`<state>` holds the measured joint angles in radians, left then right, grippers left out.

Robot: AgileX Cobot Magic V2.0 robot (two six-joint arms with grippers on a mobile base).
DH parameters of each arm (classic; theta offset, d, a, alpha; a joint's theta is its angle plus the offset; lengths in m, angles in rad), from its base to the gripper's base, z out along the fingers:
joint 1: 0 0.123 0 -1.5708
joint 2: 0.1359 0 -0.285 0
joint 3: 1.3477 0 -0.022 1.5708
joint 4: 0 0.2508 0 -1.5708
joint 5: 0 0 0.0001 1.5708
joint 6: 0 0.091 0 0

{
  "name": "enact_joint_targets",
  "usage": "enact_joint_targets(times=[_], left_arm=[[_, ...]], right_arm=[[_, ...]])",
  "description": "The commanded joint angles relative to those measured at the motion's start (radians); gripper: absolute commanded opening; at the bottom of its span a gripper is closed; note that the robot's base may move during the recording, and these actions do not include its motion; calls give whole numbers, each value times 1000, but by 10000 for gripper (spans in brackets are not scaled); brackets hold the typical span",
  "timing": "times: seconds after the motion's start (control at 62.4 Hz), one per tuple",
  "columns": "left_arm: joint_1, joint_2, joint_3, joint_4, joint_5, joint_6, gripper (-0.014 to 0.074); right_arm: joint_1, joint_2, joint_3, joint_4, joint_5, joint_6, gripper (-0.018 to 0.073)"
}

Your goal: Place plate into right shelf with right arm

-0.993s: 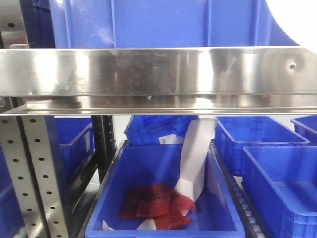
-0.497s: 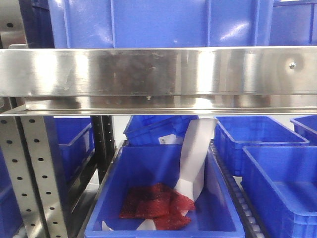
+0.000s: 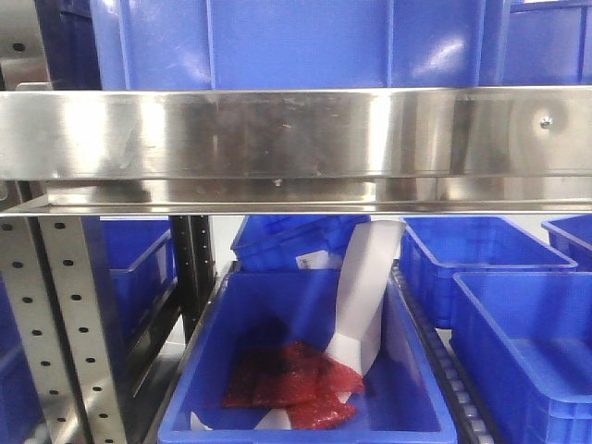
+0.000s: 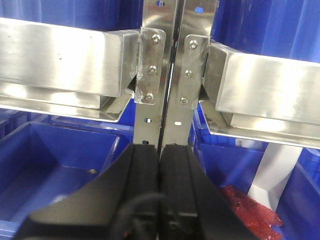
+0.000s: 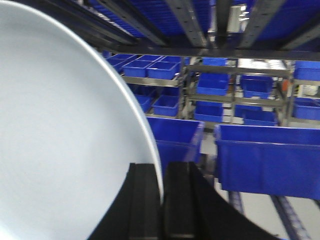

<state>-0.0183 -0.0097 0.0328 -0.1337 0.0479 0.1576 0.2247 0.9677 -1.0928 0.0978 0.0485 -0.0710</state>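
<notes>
Right jaws [image 5: 161, 200] pinch plate [image 5: 60, 140] by its rim only; glossy edge could slip out before reaching shelf [image 5: 240, 55]; left jaws [image 4: 160, 175] closed, empty.

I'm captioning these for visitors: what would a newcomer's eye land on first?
First the white plate, filling the left of the right wrist view, its rim pinched in the right pincer. Next the shiny steel rail across the front view, under a big blue crate. Then the red mesh and white paper strip in the crate below.
</notes>
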Motion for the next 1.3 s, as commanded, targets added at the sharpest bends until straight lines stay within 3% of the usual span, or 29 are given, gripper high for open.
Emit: enact_joint_targets(times=[0.0, 0.304, 0.593, 0.705, 0.849, 0.945, 1.169, 1.281], left_arm=[[-2, -10, 10, -8, -90, -7, -128], [-2, -10, 10, -8, -90, -7, -128], [-2, -10, 10, -8, -90, -7, -128], [-2, -10, 10, -8, -90, -7, -128], [-2, -10, 10, -8, -90, -7, -128], [-2, -10, 10, -8, -90, -7, -128], [-2, -10, 10, -8, -90, -7, -128], [-2, -10, 10, -8, -90, -7, -128]], right_arm=[[16, 120, -138, 4, -124, 4, 54], [26, 427, -389, 4, -122, 5, 55], [83, 565, -447, 17, -116, 8, 68], [104, 592, -447, 40, -103, 9, 183], [114, 608, -447, 70, -101, 9, 405], [114, 608, -447, 88, -101, 9, 471], [114, 607, -447, 88, -133, 9, 461], [112, 603, -447, 90, -147, 9, 379]])
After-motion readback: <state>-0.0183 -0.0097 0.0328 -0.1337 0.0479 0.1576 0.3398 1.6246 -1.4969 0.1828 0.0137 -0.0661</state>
